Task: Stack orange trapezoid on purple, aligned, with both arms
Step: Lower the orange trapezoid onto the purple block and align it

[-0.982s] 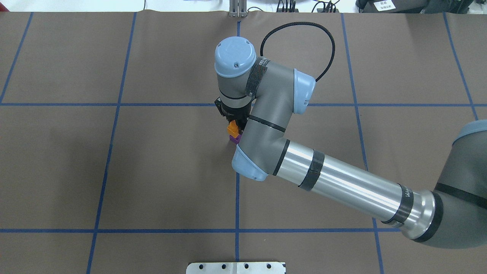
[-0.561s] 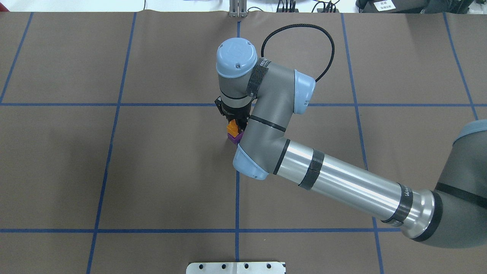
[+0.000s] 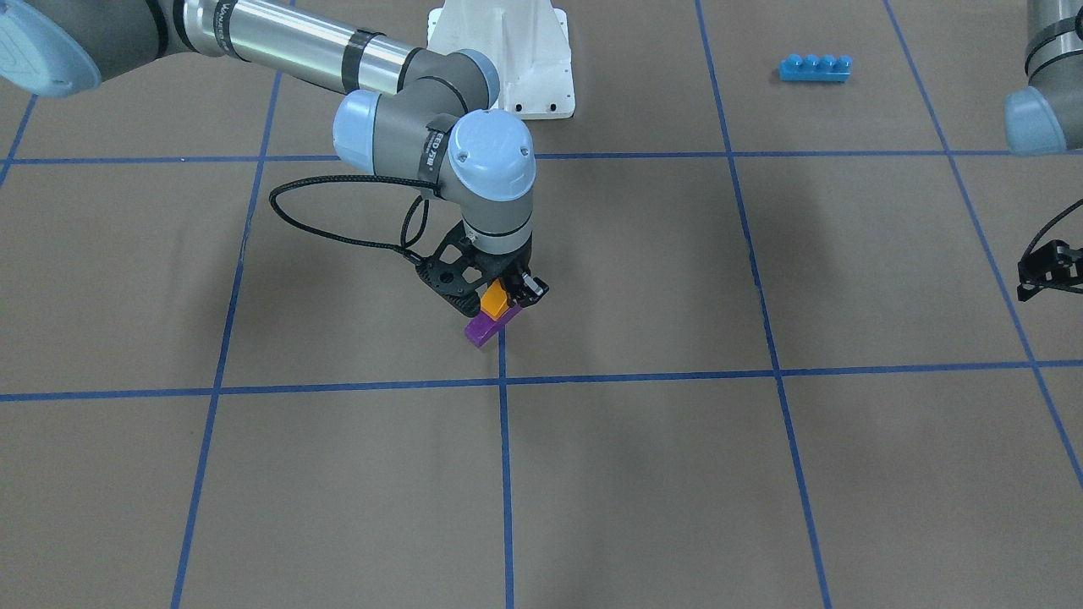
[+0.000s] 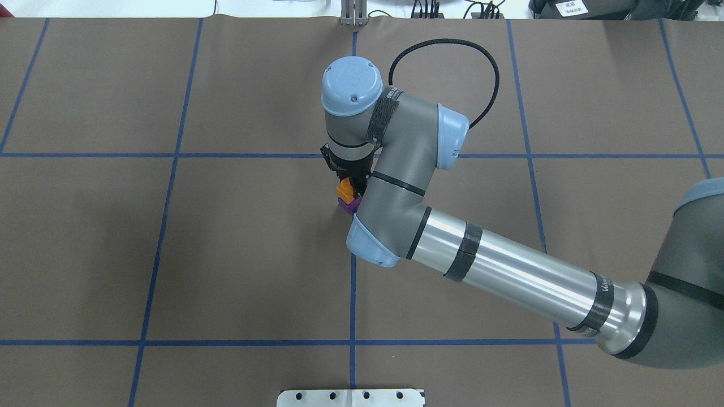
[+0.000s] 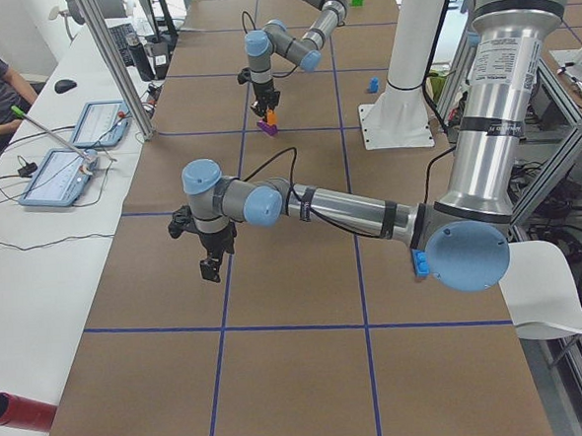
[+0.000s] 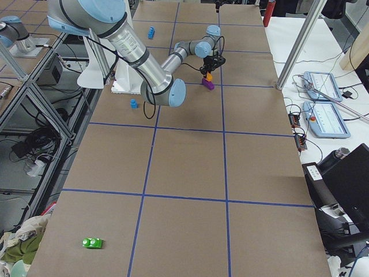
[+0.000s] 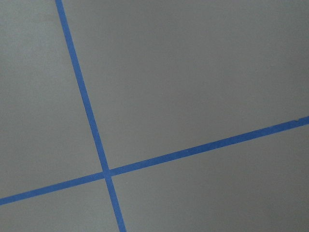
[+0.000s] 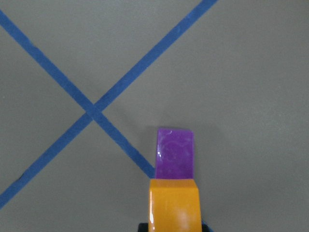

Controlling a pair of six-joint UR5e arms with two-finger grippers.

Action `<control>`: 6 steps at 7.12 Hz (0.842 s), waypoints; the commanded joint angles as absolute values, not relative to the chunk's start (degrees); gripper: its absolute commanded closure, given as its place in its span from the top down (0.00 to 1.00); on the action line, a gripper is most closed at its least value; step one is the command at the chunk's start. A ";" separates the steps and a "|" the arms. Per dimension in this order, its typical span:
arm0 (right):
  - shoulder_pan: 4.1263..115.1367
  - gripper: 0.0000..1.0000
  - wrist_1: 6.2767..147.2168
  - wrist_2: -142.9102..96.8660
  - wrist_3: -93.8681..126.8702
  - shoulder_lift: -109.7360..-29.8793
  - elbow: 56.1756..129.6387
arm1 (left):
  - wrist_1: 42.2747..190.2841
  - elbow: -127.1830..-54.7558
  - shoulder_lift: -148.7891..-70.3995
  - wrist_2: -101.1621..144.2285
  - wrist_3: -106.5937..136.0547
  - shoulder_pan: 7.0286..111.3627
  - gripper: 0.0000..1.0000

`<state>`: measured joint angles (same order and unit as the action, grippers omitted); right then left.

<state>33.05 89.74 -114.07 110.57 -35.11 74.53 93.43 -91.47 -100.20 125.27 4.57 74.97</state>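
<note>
Your right hand (image 3: 501,298) has its fingers closed on the sides of the orange trapezoid (image 3: 493,300) and holds it right over one end of the purple (image 3: 489,328) block. A side pinch like this leaves the orange underside free to meet the purple stud, which is probably why it is gripped so. The purple lies flat on the tabletop (image 3: 677,474), and its uncovered end points away from the hand, toward the tape crossing (image 3: 503,382) just beyond it.

Compare the views before you judge alignment:

- **Right wrist camera:** The orange trapezoid (image 8: 174,205) is centred over the purple (image 8: 175,159), their long edges run parallel, and the purple sticks out past it.
- **Front-facing camera:** Orange and purple appear to touch, but you cannot tell whether the stud is fully seated.
- **Overhead camera:** The wrist joints hide nearly everything, leaving only a sliver of orange (image 4: 345,189) above a corner of purple (image 4: 349,206).

Your left hand (image 3: 1047,269) hangs well apart from the purple, off toward the robot's left and cut by the frame edge. Its camera sees only bare tabletop and tape, and it is fully open. The long blue brick (image 3: 815,67) sits well apart from the purple too, back toward the white base plate (image 3: 508,59).
</note>
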 commanded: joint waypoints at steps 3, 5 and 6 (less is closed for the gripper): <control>32.96 0.00 89.74 -114.08 114.96 -35.51 74.53 | 93.43 -91.41 -100.46 125.25 4.57 74.97 1.00; 32.87 0.00 89.65 -114.17 114.79 -35.68 74.53 | 93.43 -91.41 -100.46 125.24 4.57 74.97 1.00; 32.26 0.00 89.65 -114.08 114.35 -35.68 74.53 | 93.43 -91.41 -100.46 125.24 4.57 74.97 1.00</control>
